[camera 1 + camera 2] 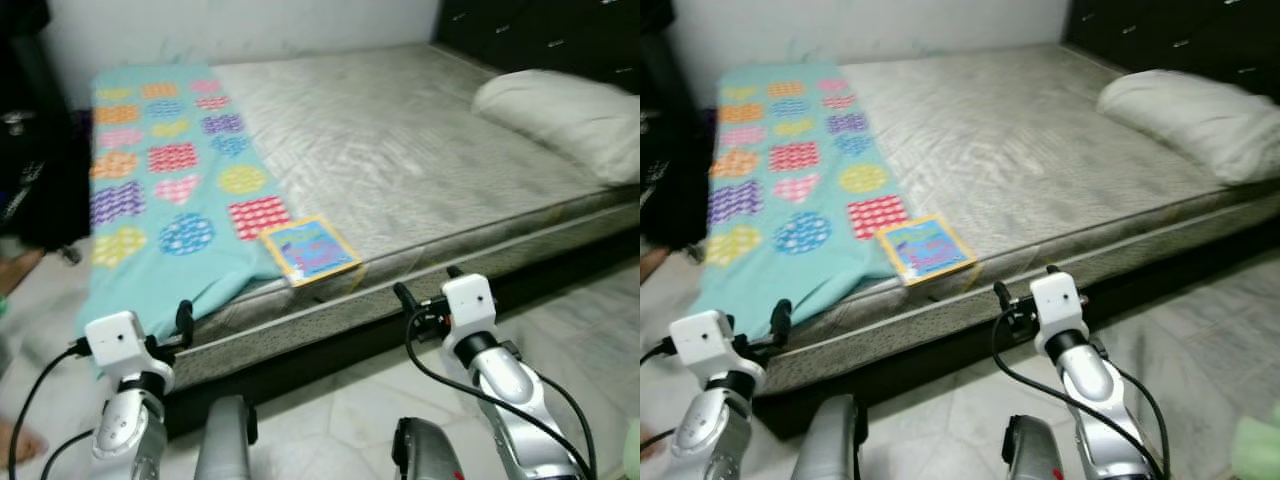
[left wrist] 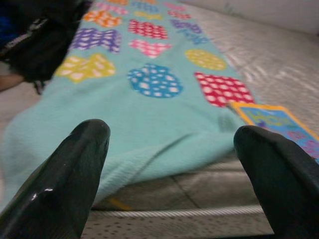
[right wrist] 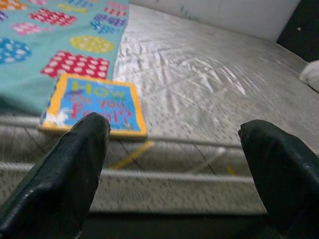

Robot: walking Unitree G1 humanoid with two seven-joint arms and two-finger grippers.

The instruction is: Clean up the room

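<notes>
Both claws stand wide and empty — the right claw point(image 1: 425, 290) should advance squarely onto the book point(image 1: 309, 249), lying at the mattress point(image 1: 420, 150) edge beside the blanket point(image 1: 165, 190); left claw point(image 1: 180, 320) waits.

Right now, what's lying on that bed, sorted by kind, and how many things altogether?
Blanket, teal with coloured shapes: 1
Picture book, at the mattress edge: 1
Pillow, white: 1
Total: 3
</notes>
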